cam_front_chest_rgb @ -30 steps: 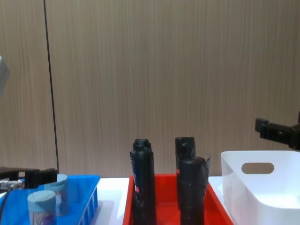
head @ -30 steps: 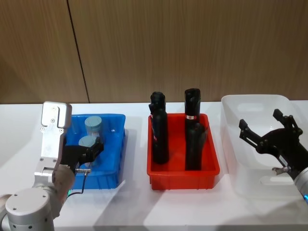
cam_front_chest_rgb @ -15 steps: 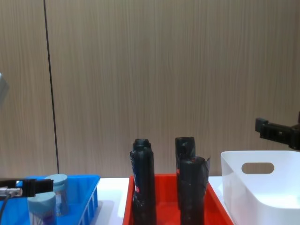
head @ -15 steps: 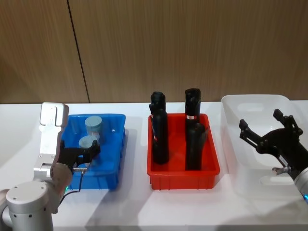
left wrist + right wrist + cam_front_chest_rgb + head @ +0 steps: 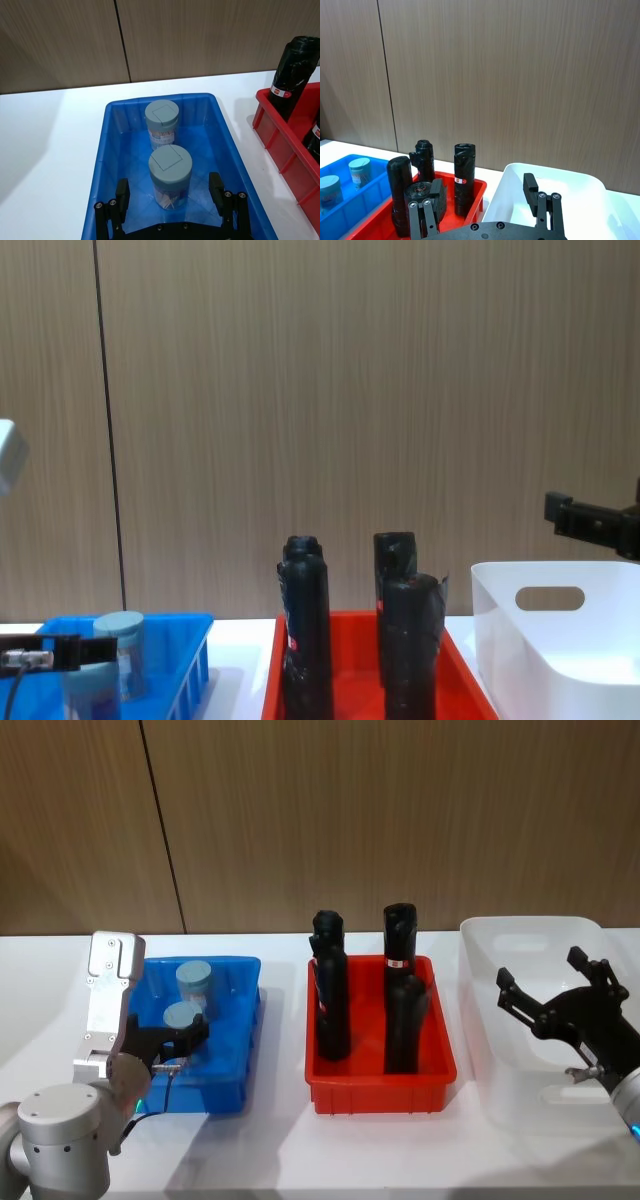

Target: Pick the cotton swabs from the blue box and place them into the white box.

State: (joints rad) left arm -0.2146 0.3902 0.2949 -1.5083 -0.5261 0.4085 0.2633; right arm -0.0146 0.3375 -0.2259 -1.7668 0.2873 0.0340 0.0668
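Left hand (image 5: 169, 186) open astride near cotton swabs (image 5: 170, 165) tub, lower centre — likely light, stiff, slick; grip mid-body. Right hand (image 5: 540, 970) open.

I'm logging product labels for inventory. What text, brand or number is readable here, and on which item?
No text reads clearly.
Swab tubs: the paper label on the farther tub is too blurred to read.
Black bottles: the print on the red and white band is too small to read.
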